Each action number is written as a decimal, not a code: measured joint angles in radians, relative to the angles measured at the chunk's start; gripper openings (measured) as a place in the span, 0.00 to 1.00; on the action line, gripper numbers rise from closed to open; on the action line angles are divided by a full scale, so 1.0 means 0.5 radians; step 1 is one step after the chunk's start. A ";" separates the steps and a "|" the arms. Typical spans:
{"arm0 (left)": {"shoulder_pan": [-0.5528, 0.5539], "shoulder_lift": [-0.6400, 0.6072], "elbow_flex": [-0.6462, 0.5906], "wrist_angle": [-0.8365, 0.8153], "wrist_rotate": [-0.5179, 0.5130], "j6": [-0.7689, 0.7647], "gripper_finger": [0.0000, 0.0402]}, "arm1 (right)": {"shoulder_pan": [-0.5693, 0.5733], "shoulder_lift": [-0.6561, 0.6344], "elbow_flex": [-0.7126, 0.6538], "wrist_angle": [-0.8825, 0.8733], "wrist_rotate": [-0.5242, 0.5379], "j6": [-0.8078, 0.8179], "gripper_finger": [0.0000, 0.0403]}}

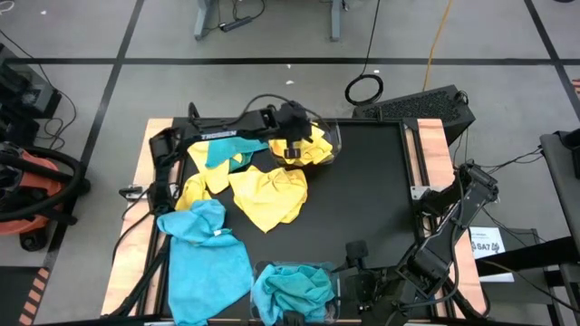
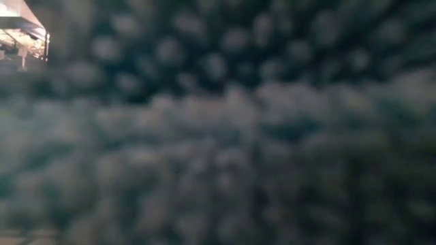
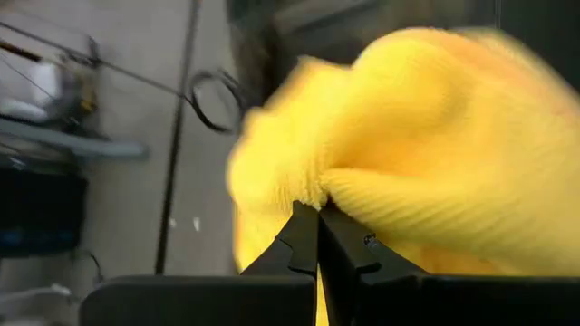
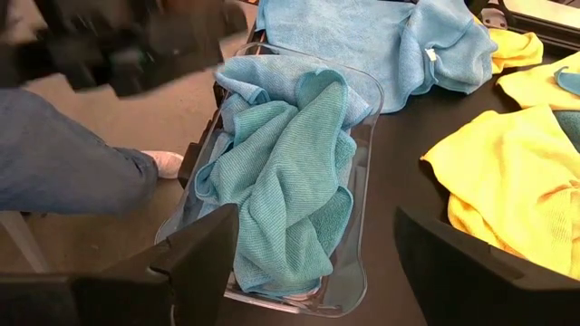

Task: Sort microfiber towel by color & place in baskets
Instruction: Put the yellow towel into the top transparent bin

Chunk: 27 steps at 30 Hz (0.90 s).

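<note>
Black tabletop: left gripper pinches a bright yellow microfiber cloth, seemingly over the far clear plastic tub; right gripper gapes wide.

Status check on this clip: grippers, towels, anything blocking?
Left gripper shut on yellow towel above far basket. Right gripper open, by near basket of turquoise towels. Loose towels remain; nothing blocking.

- Yellow towels lie on the black table.
- Turquoise towels lie beside the yellow ones.
- A clear basket holds teal towels.
- The left gripper is dark.
</note>
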 joint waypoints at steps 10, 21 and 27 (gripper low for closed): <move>0.047 0.231 0.001 -0.207 0.037 -0.002 0.00 | 0.000 0.000 0.000 -0.001 0.000 -0.001 0.71; 0.066 0.238 0.001 -0.192 0.011 0.014 0.03 | -0.001 0.000 0.000 -0.001 0.000 -0.074 0.71; 0.057 0.238 0.001 -0.193 0.007 0.014 0.04 | -0.001 0.000 0.000 -0.001 0.000 -0.082 0.71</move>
